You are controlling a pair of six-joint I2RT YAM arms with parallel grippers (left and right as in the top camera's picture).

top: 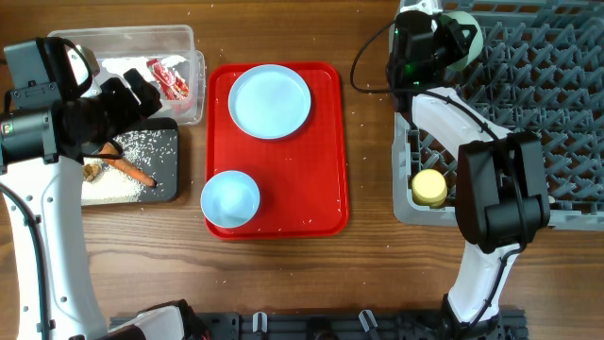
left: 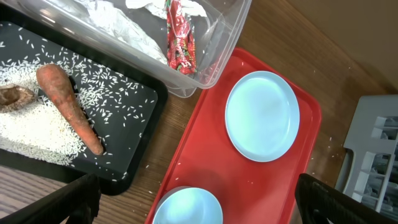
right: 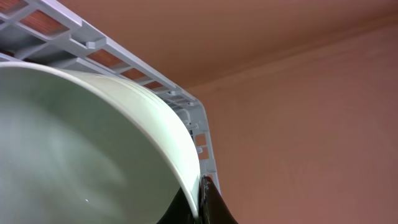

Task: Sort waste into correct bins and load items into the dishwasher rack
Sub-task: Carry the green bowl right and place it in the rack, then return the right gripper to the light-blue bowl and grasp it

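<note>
My right gripper [right: 202, 202] is shut on the rim of a pale mint bowl [right: 81, 143], holding it over the far-left corner of the grey dishwasher rack [top: 566, 113]. A yellow cup [top: 429, 187] lies in the rack's near-left corner. A pale blue plate [top: 270, 100] and a second bowl [top: 229, 199] rest on the red tray [top: 321, 189]. My left gripper [left: 199, 208] hangs open and empty above the black tray [left: 134, 99], which holds the carrot [left: 68, 106], a brown lump [left: 13, 96] and rice. The clear tub [left: 217, 56] contains white tissue [left: 118, 25] and the red wrapper [left: 179, 37].
The black tray and clear tub sit side by side at the far left, close to the red tray's left edge. A strip of bare wood separates the red tray from the rack. Loose rice grains dot the red tray.
</note>
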